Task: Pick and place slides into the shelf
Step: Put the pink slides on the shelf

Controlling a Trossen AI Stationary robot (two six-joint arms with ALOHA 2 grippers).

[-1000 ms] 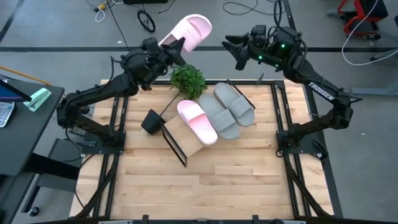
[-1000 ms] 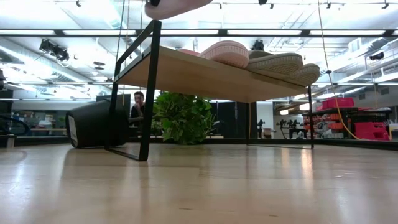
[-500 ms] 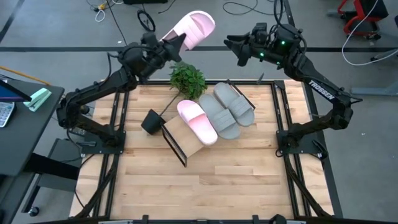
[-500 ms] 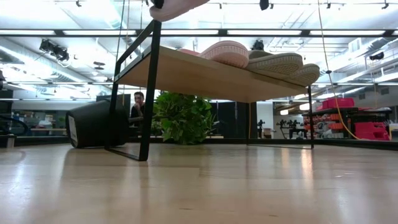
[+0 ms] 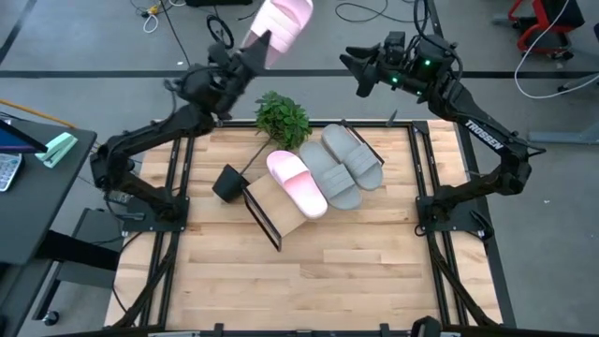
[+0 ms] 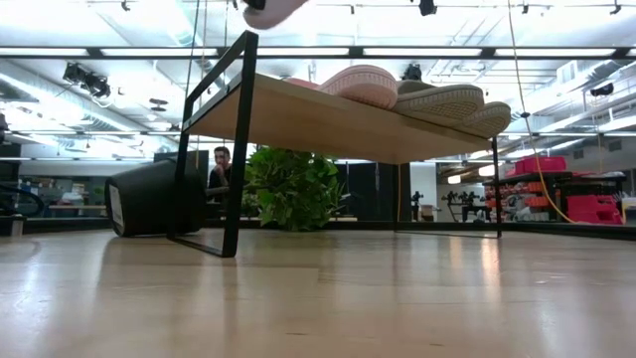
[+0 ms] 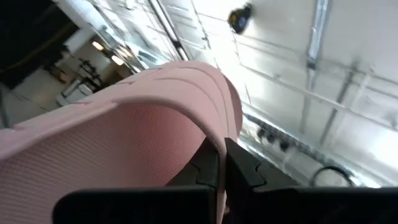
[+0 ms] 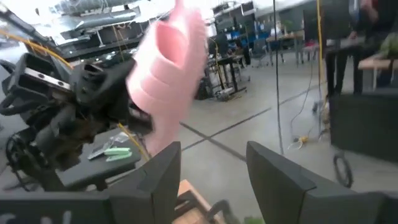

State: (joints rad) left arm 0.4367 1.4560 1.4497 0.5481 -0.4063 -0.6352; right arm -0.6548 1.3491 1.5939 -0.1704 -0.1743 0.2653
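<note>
Rising and swinging away from the shelf (image 5: 281, 208), the left gripper (image 5: 251, 49) is now carrying the second pink slide (image 5: 278, 21) higher and further beyond the table's (image 5: 356, 262) back edge than a second ago, so the sandal is nearly leaving the top of the high view. Its jaws are clamping the slide's heel end (the wrist view shows a dark finger (image 7: 239, 165) pressing into the foam). The right gripper (image 5: 358, 70) is hovering just past the back edge too, jaws about half open and facing the slide, which suggests a handover is coming. Three slides are already lying on the shelf: one pink slide (image 5: 297, 183) and two grey slides (image 5: 342, 164), leaving one bare spot. White lettering reading TROSSEN (image 5: 479, 134) is showing on the right arm.
</note>
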